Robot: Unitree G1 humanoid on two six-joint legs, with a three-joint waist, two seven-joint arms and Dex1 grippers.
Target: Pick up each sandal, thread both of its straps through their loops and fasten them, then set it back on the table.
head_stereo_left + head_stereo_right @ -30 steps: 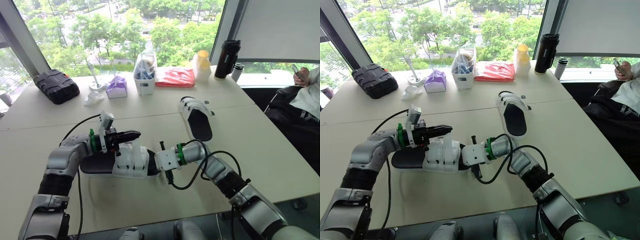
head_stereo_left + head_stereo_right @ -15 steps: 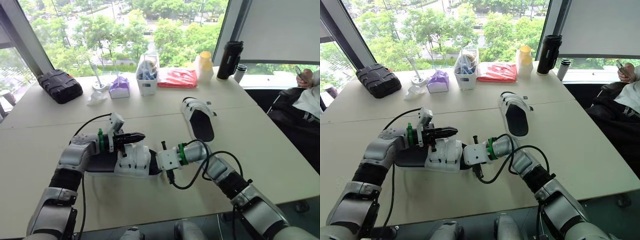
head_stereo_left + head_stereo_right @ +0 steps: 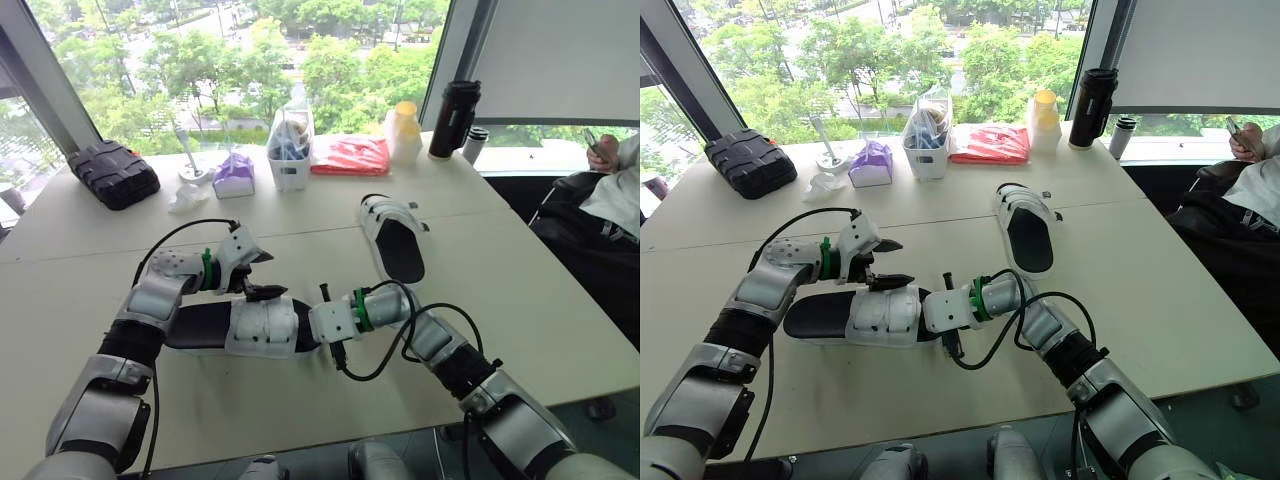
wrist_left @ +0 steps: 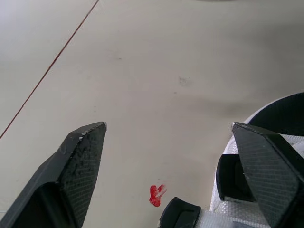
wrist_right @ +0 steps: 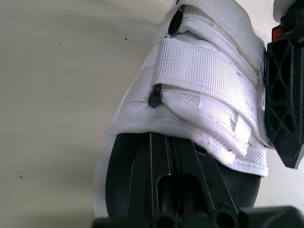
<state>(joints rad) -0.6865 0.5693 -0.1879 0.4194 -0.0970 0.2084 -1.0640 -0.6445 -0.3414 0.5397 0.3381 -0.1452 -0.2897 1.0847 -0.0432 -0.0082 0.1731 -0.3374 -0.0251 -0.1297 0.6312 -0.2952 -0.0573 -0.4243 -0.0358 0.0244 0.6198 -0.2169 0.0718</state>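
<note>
The near sandal (image 3: 200, 325), black-soled with two white straps (image 3: 262, 325) lying flat across it, rests on the table in front of me. My left gripper (image 3: 261, 275) hovers just above the strap end, open, its fingers (image 4: 80, 161) wide apart with nothing between them. My right gripper (image 3: 308, 333) is shut, its fingertips (image 5: 164, 156) lying on the black footbed at the sandal's toe opening, just under the straps. The second sandal (image 3: 392, 238) lies farther back on the right, straps at its far end.
Along the table's (image 3: 520, 290) far side stand a black case (image 3: 113, 172), a purple pack (image 3: 233, 175), a white bin (image 3: 291, 150), a red bag (image 3: 350, 155), a yellow-lidded bottle (image 3: 404, 130) and a black tumbler (image 3: 454, 118). A person (image 3: 612, 190) sits at the right.
My left gripper has opened and let go of the strap it pinched above the sandal. The straps now lie flat. The right gripper has stayed at the toe.
</note>
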